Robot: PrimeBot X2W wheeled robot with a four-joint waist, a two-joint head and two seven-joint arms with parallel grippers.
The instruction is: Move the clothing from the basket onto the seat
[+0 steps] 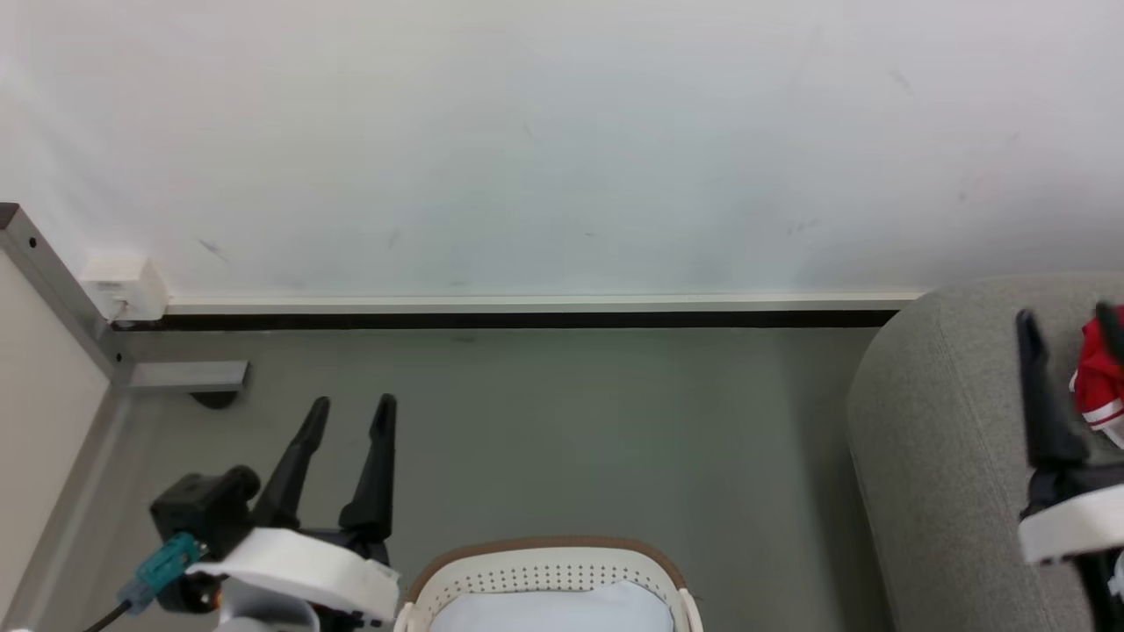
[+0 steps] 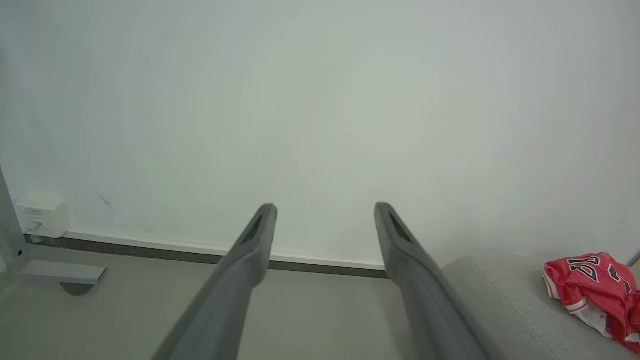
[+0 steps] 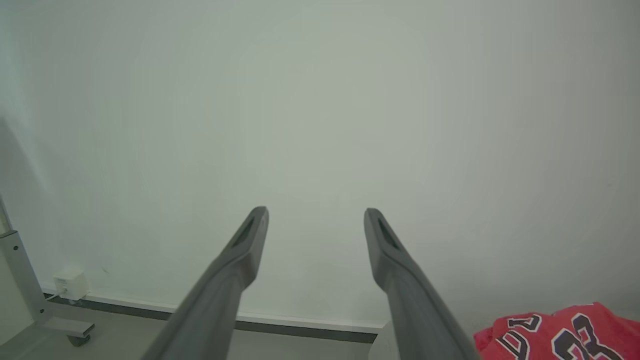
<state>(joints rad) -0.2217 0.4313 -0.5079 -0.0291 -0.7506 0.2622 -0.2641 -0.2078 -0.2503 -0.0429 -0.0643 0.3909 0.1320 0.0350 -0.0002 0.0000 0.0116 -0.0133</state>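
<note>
1. Largely done, judging by position: red clothing (image 1: 1099,377) lies on the seat (image 1: 940,421), just right of the right end effector (image 1: 1065,314), whose fingers are apart and empty.
2. Left end effector (image 1: 356,402): fingers apart, empty. The basket (image 1: 544,546) is to its right, contents partly hidden.

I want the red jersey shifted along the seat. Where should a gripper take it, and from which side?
Probably the raised crumpled ridge of the red jersey by its numerals, taken from above: it lies bunched on the grey seat, so a standing fold offers more to pinch than its flat edges would.
</note>
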